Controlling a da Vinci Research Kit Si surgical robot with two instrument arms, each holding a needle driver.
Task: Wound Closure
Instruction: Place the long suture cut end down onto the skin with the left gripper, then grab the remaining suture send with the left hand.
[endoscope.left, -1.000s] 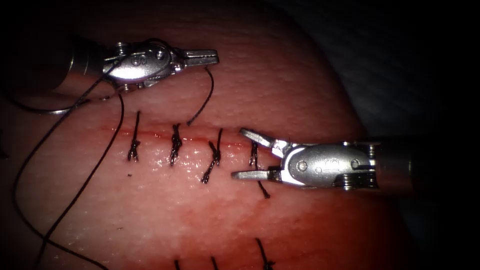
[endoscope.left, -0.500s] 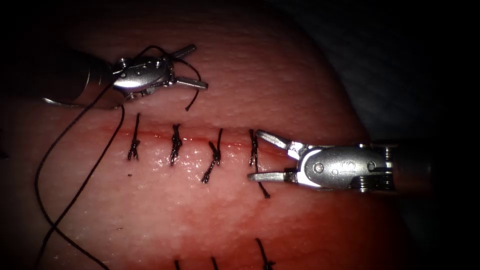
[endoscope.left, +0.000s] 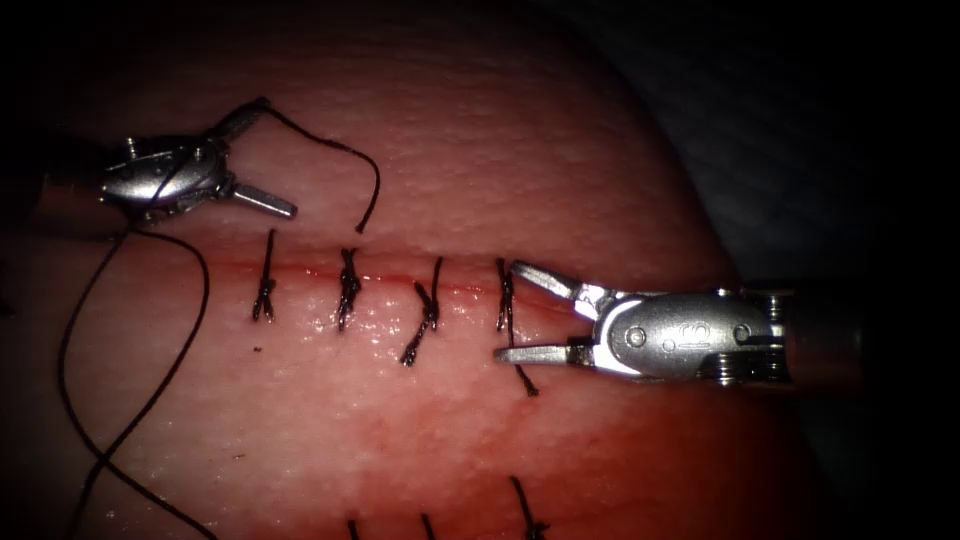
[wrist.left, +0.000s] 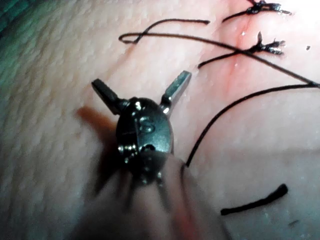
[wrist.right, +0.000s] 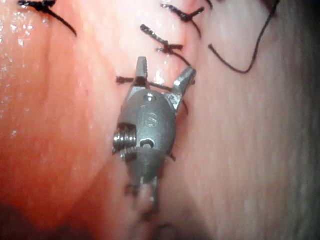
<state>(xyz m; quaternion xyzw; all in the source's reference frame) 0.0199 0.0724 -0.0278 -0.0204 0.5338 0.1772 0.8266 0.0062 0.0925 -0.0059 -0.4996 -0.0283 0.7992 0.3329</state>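
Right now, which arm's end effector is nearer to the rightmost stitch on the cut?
Right. The right end effector straddles the rightmost stitch, jaws open. The left end effector is far left, above the cut.

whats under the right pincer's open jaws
Between the right pincer's open jaws lies the rightmost stitch across the cut in the tissue. It holds nothing; its body covers the tissue beneath.

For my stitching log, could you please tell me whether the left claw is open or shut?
Open: the left claw has its two jaws spread apart in both the endoscope and left wrist views, with thread trailing from it.
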